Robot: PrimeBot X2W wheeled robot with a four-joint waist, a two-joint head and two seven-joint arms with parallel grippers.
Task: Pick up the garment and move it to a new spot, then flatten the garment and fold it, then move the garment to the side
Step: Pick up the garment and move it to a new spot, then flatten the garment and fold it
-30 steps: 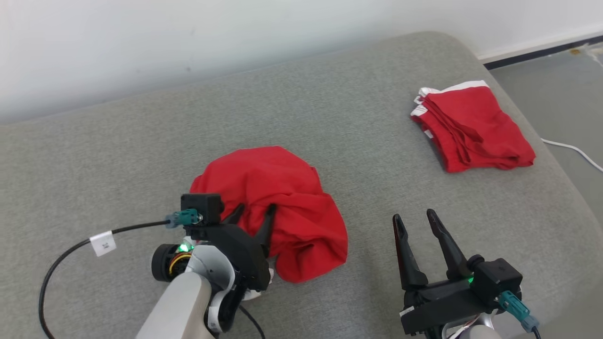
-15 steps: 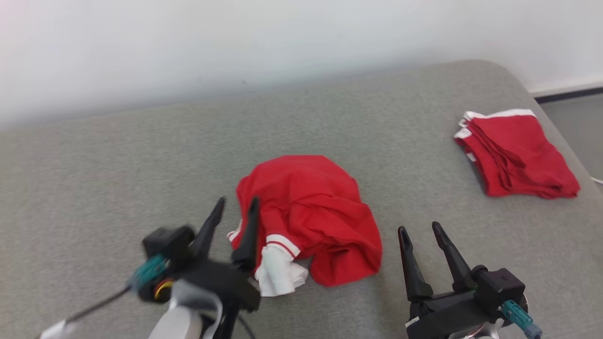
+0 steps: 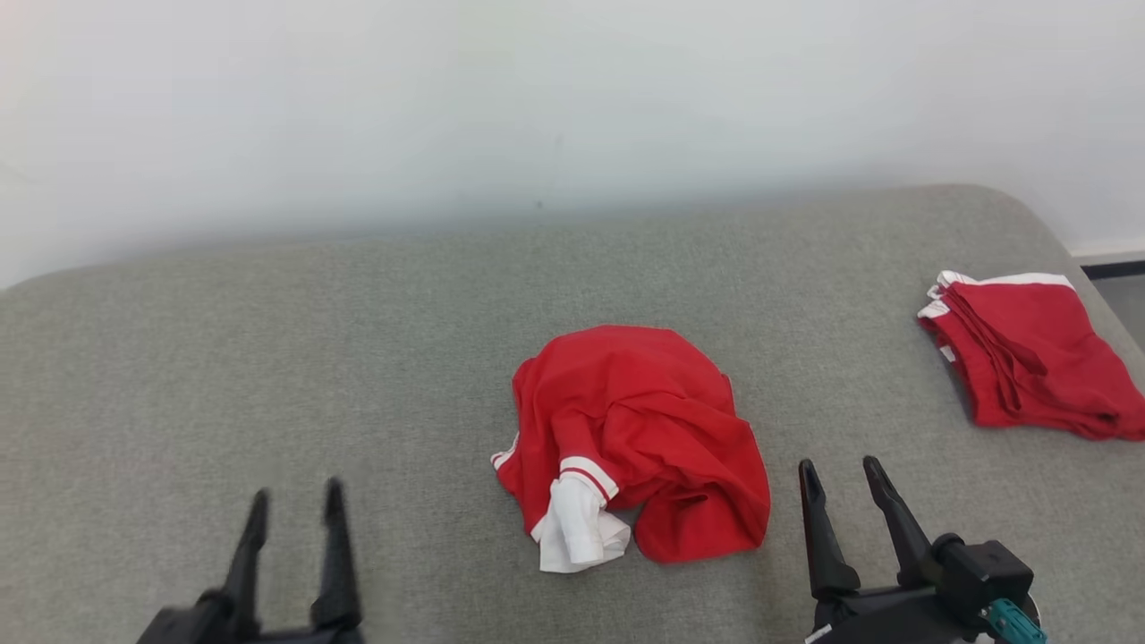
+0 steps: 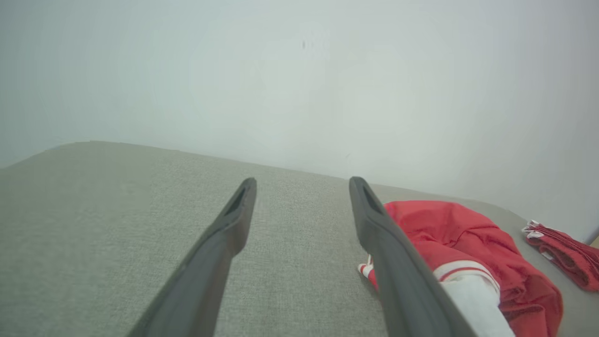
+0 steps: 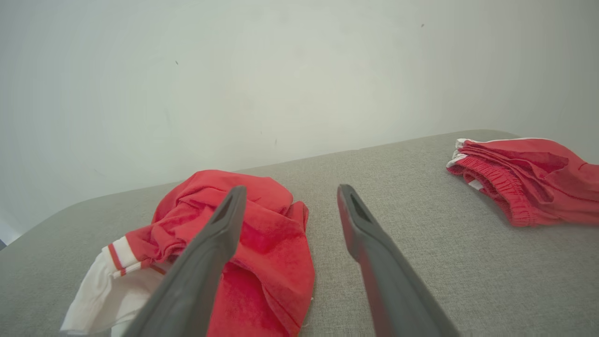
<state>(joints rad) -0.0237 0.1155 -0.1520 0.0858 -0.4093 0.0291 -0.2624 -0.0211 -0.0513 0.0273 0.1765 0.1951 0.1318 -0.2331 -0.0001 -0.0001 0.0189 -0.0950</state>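
Currently, head view: the garment point(image 3: 644, 429), red with a white striped cuff point(image 3: 577, 528), lies crumpled in a heap mid-way across the grey cushion point(image 3: 268, 340). The left gripper point(image 3: 297, 501) sits low at the near left, well apart from the heap, fingers spread, nothing between them. The right gripper point(image 3: 839, 472) is just beside the heap's right edge, also spread and empty. A second red garment point(image 3: 1029, 358), folded, lies at the far right.

Left wrist view: both fingers stand wide over bare cushion; the garment point(image 4: 458, 234) is off to the right, partly behind the right-hand finger.

Right wrist view: fingers wide, empty; the garment point(image 5: 262, 234) lies ahead and left, with the cuff nearest the camera.

Judgement: nothing is flattened or folded yet, so the work is at or before flattening. The next move calls for each gripper to find a separate edge, the cuff being the clearest handle, and to pinch one layer rather than a bunch.
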